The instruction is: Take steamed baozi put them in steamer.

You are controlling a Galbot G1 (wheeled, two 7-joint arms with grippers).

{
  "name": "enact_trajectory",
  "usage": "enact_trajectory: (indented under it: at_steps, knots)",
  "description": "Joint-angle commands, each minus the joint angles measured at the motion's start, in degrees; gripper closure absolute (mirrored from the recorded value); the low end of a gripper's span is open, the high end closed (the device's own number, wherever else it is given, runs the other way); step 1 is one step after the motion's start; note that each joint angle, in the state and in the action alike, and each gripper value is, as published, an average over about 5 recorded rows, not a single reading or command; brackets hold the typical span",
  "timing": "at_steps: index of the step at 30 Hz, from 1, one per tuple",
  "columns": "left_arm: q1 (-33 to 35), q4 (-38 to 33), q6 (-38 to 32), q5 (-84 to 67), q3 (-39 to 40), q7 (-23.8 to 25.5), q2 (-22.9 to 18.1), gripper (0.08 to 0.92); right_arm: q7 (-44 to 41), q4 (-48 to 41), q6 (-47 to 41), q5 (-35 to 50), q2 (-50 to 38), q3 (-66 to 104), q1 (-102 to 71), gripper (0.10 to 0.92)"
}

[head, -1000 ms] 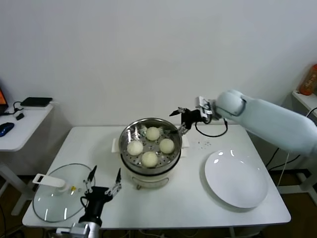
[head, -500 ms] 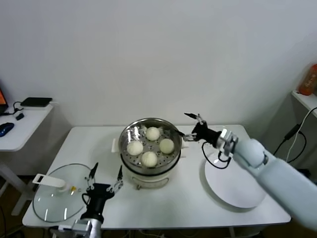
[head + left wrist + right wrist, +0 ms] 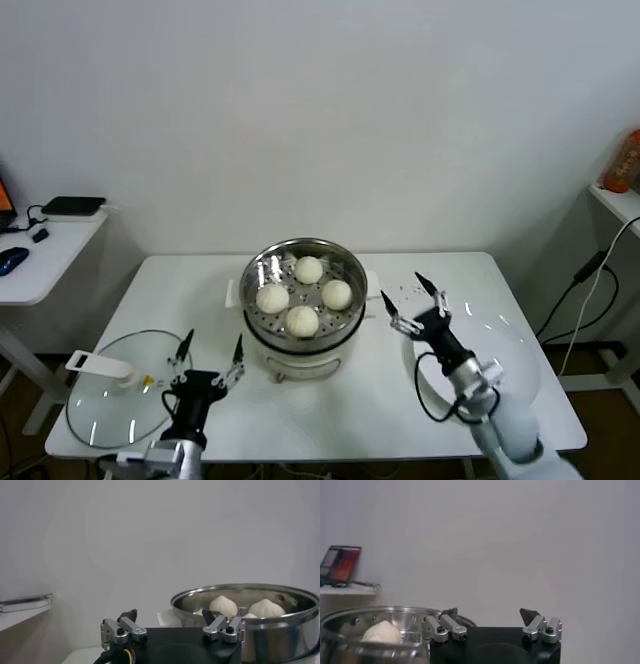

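Several cream-white baozi [image 3: 303,294] lie on the perforated tray inside the shiny steel steamer [image 3: 352,262] at the table's middle. In the left wrist view the steamer [image 3: 280,622] shows with baozi [image 3: 223,605] inside; in the right wrist view its rim [image 3: 365,617] and one baozi [image 3: 381,630] show. My right gripper [image 3: 413,294] is open and empty, right of the steamer, over the near left edge of the white plate [image 3: 505,365]. My left gripper [image 3: 209,357] is open and empty, above the table's front left, near the steamer's base.
A round glass lid [image 3: 110,395] with a white handle [image 3: 98,365] lies at the front left. A side table [image 3: 40,250] with a dark device stands at far left. An orange bottle [image 3: 623,160] sits on a shelf at far right.
My right arm has swung back from the steamer's far right rim, toward me, to over the plate's left edge. The left gripper has stayed put.
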Motion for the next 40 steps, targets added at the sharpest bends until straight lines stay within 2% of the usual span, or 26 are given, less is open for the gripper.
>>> enact_trajectory:
  at_steps: [1, 21, 40]
  knots:
    - [0.04, 0.69, 0.08, -0.24, -1.19, -0.29, 1.02, 0.177, -0.55, 2.78, 6.89, 1.91, 11.37, 10.93, -21.18, 0.203]
    - [-0.08, 0.71, -0.57, -4.36, -7.02, 2.56, 2.59, 0.177, -1.56, 4.82, 7.03, -0.94, 12.13, 9.05, -22.72, 0.203]
    - [0.34, 0.01, -1.22, -4.8, -7.18, 2.9, 1.64, 0.177, -2.64, 4.73, 7.09, -1.04, 11.75, 8.79, -22.13, 0.203]
